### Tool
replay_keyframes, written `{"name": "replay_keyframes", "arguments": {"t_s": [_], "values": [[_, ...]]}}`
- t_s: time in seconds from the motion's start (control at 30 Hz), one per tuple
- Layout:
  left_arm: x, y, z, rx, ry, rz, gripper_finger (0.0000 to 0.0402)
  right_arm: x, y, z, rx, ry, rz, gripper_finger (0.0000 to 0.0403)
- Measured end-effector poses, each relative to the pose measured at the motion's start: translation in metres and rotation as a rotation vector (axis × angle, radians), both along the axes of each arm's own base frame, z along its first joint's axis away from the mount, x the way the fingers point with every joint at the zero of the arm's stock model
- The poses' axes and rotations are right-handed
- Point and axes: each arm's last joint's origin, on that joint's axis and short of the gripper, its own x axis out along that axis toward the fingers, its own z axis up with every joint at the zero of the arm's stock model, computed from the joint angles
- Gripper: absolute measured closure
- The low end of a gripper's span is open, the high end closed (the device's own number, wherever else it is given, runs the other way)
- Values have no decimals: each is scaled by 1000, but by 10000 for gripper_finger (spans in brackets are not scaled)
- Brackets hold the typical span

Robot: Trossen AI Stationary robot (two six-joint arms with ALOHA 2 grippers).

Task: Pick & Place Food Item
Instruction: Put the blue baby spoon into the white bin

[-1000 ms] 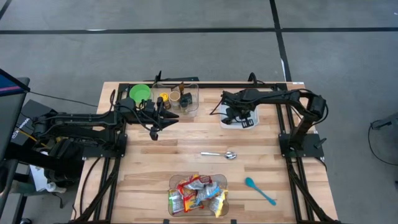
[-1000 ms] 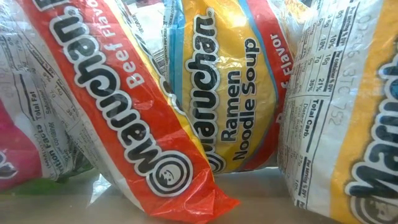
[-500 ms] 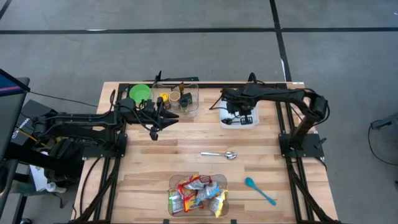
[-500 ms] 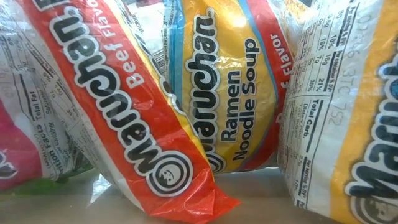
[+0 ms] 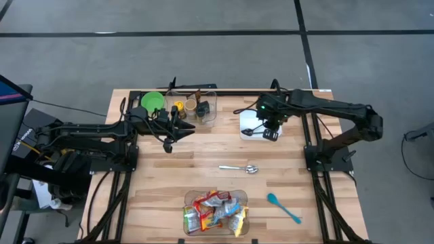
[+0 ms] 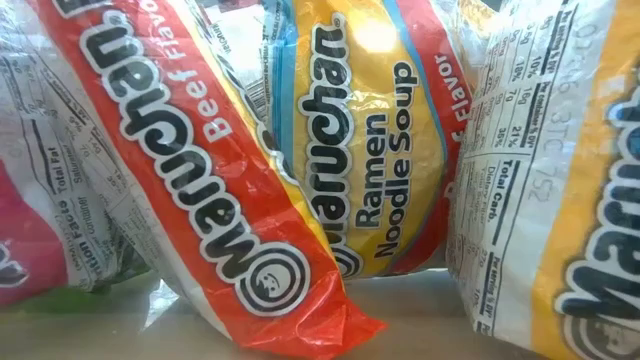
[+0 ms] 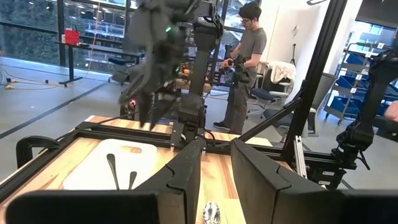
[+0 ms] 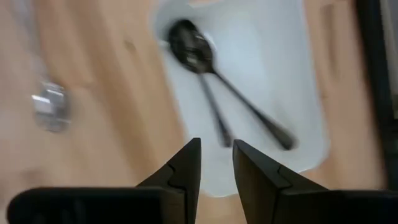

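Note:
Several ramen packets [image 5: 214, 213] lie piled in a clear bin [image 5: 190, 197] at the table's near edge; the low view shows them close up [image 6: 330, 150]. My right gripper [image 5: 270, 135] hangs partly open and empty over the right part of a white tray [image 5: 248, 120], which holds two dark utensils [image 8: 211, 93]. My left gripper [image 5: 184, 130] waits partly open and empty at the far left, pointing toward the table's right edge.
A metal spoon [image 5: 239, 169] lies at mid-table and a teal spoon [image 5: 283, 207] at the near right. A green bowl [image 5: 152, 102] and a clear bin with cups [image 5: 193, 107] stand at the far edge. A person [image 7: 245, 68] stands beyond the table.
My right gripper has risen from the white tray and gone a little toward the table's right edge, its arm stretching out. The two utensils stay lying in the tray.

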Motion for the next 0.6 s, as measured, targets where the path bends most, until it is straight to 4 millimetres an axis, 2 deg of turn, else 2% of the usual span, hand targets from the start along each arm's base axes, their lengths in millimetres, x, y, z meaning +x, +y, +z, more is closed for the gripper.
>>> {"name": "replay_keyframes", "arguments": {"t_s": [0.13, 0.27, 0.6], "values": [[0, 0, 0, 0, 0, 0, 317, -8, 18, 13, 80, -89, -87, 317], [0, 0, 0, 0, 0, 0, 317, -12, 36, 20, 109, -124, -101, 317], [0, 0, 0, 0, 0, 0, 317, -14, 77, 23, 159, -125, -76, 317]]}}
